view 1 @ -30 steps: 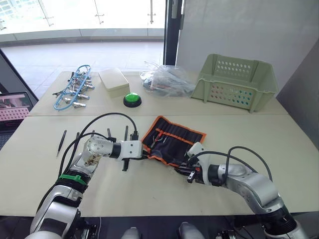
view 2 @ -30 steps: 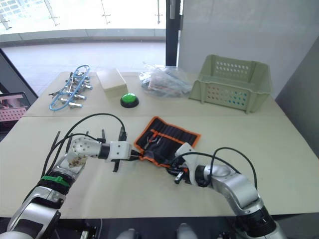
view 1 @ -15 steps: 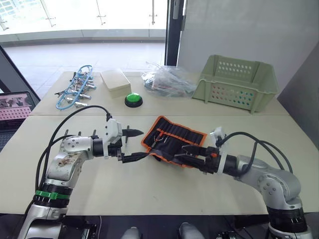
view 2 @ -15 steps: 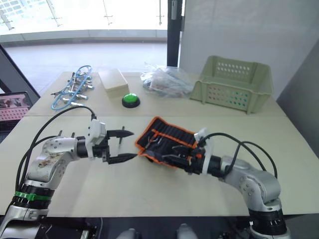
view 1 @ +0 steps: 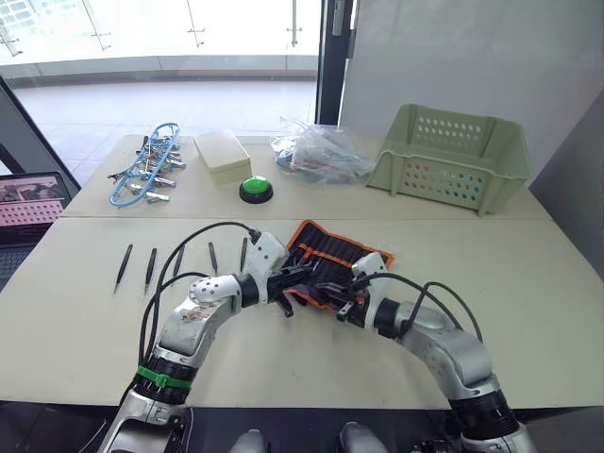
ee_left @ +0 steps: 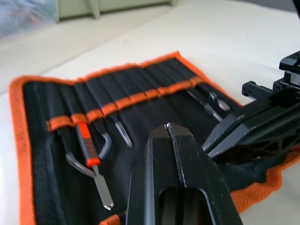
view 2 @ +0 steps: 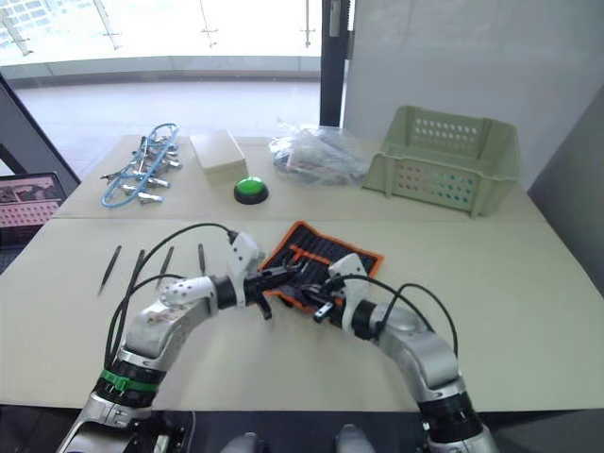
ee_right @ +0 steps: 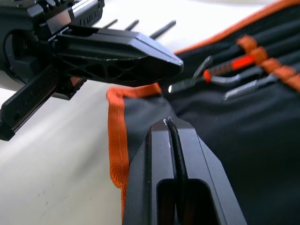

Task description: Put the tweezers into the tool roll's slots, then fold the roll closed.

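Five tweezers [view 1: 149, 270] on the table [view 1: 75, 321], one tool roll [view 1: 326, 264].

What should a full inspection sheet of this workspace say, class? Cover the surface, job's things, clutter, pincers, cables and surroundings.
Surface: beige table, with a seam running across it.
Job's things: five tweezers lie in a row on the table, to the left of the tool roll. The roll lies open, with a few other tools in its slots.
Clutter: green basket, plastic bag, green button, cream box and silver clips, all on the far side.
Pincers: left pincer is shut over the roll. Right pincer is shut at the roll's near edge.
Cables: black cables loop from both arms, and blue cables run on the clips.
Surroundings: laptop screen at the left, glass wall behind.
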